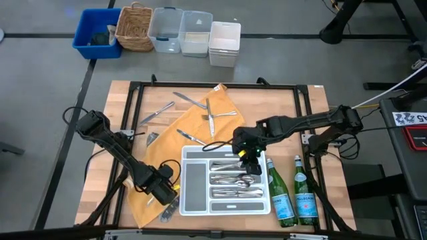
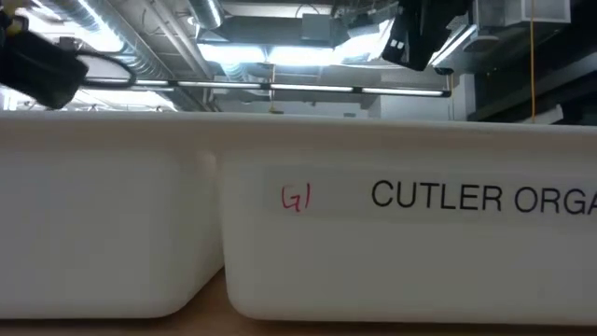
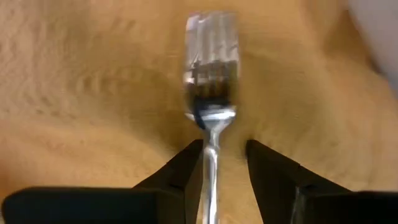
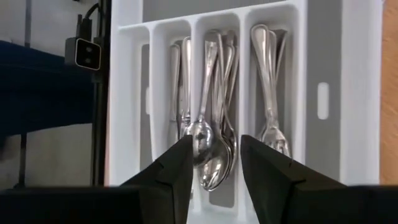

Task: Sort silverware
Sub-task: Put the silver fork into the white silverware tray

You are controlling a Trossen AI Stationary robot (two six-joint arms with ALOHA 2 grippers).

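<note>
Silverware is split between two spots: the sorted pieces lie in the white tray (image 1: 188, 200), while a handful of loose forks and knives (image 1: 208, 115) lie on the yellow cloth (image 1: 220, 100) beyond the tray's far edge. Inside the tray, spoons (image 4: 208, 140) share one slot and forks (image 4: 268, 93) the next, heads all pointing the same way, which I take as sorting by type.

My left gripper (image 3: 222, 155) sits low on the cloth just beside the tray's left wall, fingers parted, with a fork (image 3: 210, 81) lying handle-first between them. The fingers straddle the handle without pinching it; I cannot say whether I am about to grasp it or have just let it go. My right gripper (image 4: 214, 158) hangs over the tray's spoon slot, fingers apart, holding nothing.

Two green bottles (image 1: 293, 197) lie just right of the tray, close enough to crowd my right arm. Bins and a basket (image 1: 135, 27) rest well beyond the tray, off the table. Nothing blocks the tray's slots; its wide left compartment looks bare.
</note>
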